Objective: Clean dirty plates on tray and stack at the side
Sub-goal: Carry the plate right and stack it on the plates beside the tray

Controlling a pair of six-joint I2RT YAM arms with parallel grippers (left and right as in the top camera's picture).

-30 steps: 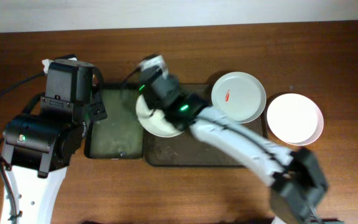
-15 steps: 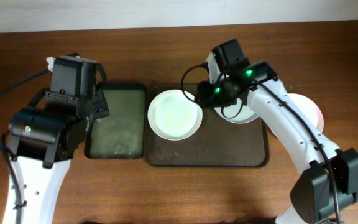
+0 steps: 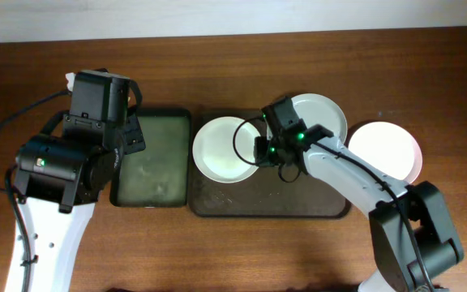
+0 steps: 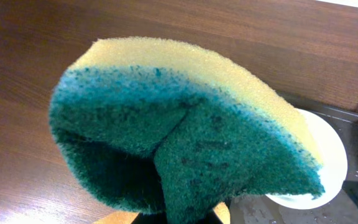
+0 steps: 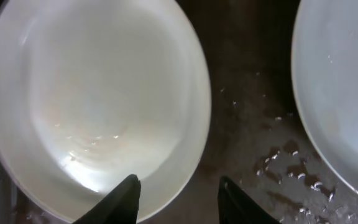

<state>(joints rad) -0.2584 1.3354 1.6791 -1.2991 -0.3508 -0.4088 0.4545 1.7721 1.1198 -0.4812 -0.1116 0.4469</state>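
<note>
Two white plates lie on the dark brown tray (image 3: 274, 203): one at its left (image 3: 221, 150), one at its back right (image 3: 324, 122), partly under my right arm. A third plate (image 3: 385, 152) sits on the table right of the tray. My right gripper (image 3: 259, 151) hangs open over the left plate's right rim. In the right wrist view the gripper (image 5: 182, 202) straddles that rim, one finger over the plate (image 5: 98, 99), the other over wet tray floor (image 5: 253, 124). My left gripper (image 4: 185, 216) is shut on a folded green-and-yellow sponge (image 4: 185, 124).
A smaller dark tray with a greenish wet floor (image 3: 152, 162) lies directly left of the big tray, under my left arm. Water drops dot the big tray between the plates. Bare wooden table (image 3: 217, 251) surrounds both trays.
My right gripper has opened and now sits at the left plate's right rim. That plate lies a little further right and flat on the tray. The left arm has barely moved.
</note>
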